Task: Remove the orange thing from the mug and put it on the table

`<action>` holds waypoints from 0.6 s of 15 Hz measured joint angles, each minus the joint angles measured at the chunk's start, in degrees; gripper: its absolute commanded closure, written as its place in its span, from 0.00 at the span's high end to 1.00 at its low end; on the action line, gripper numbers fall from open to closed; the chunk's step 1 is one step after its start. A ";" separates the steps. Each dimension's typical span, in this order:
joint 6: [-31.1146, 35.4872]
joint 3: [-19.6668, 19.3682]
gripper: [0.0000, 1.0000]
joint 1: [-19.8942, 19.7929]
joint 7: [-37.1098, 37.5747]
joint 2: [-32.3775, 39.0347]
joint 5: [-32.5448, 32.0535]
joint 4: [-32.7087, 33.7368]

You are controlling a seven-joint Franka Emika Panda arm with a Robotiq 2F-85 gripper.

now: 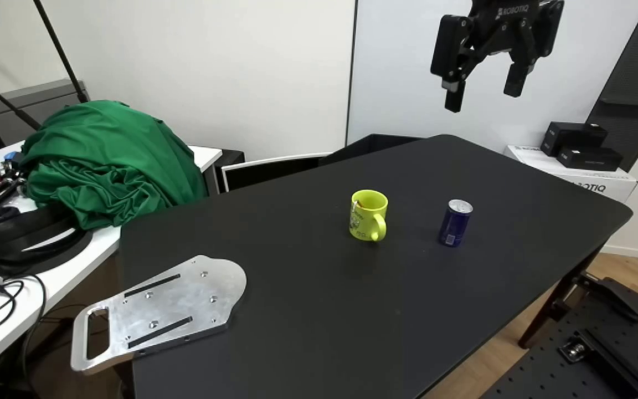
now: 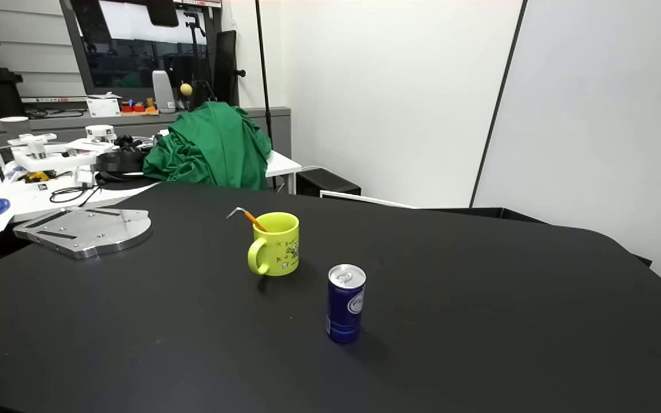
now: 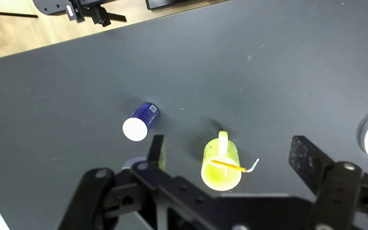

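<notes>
The orange thing is a slim orange stick with a bent metal end. It leans in the mug with the metal end over the rim, in an exterior view (image 2: 256, 222) and the wrist view (image 3: 228, 164); its lower part is hidden in an exterior view. The yellow-green mug (image 1: 366, 223) stands upright on the black table (image 1: 308, 310); it also shows in an exterior view (image 2: 282, 252) and the wrist view (image 3: 210, 154). My gripper (image 1: 484, 94) is open and empty, high above the table. In the wrist view the mug lies below, between the spread fingers (image 3: 228, 145).
A dark blue can (image 1: 454, 226) stands upright near the mug, also in an exterior view (image 2: 343, 312) and the wrist view (image 3: 145, 113). A silver metal plate (image 1: 186, 293) lies at the table's edge. A green cloth (image 1: 108, 160) sits on the white cluttered desk (image 1: 89, 260).
</notes>
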 measured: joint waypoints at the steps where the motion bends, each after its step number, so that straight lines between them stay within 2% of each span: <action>1: 0.00 0.00 1.00 0.00 0.00 0.00 0.00 0.00; 5: 0.24 -0.04 1.00 -0.02 0.00 0.21 -0.28 0.04; 9: 4.32 -0.06 1.00 -1.17 0.12 3.94 -2.83 1.11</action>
